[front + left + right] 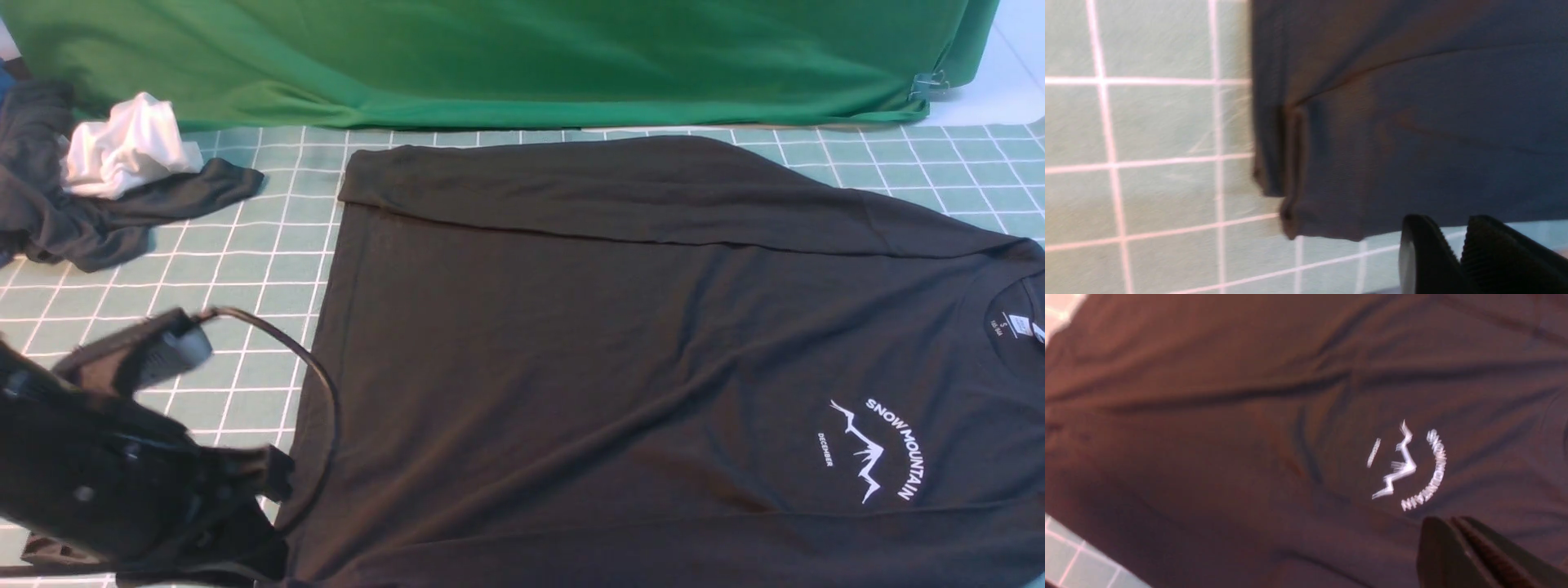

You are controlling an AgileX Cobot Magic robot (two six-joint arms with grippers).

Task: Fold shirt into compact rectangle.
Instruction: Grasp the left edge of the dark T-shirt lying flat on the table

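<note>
- Position: the shirt [571, 343] is spread flat on the gridded table [245, 245], with the hem toward 9 o'clock, the collar toward 3 o'clock and the chest print [878, 449] near 4 o'clock. The far sleeve [571, 188] is laid across the body along the 12 o'clock edge.
- The left tool [1457, 245] is found at the 8 o'clock hem corner. Its jaws are parted by a narrow gap and nothing is held between them; the hem lies just beside it, ungripped.
- The right tool [1453, 535] is closed tight over the body near the print, and no cloth is seen pinched in it.
- A single layer could be caught at the hem corner, where edges are doubled; the fold would then be dragged askew.
- The cable [322, 384] looping over the hem could be snagged on the cloth if the left arm is swept across.
- The laid sleeve could be pulled loose if the body is lifted unevenly by the two tools.
</note>
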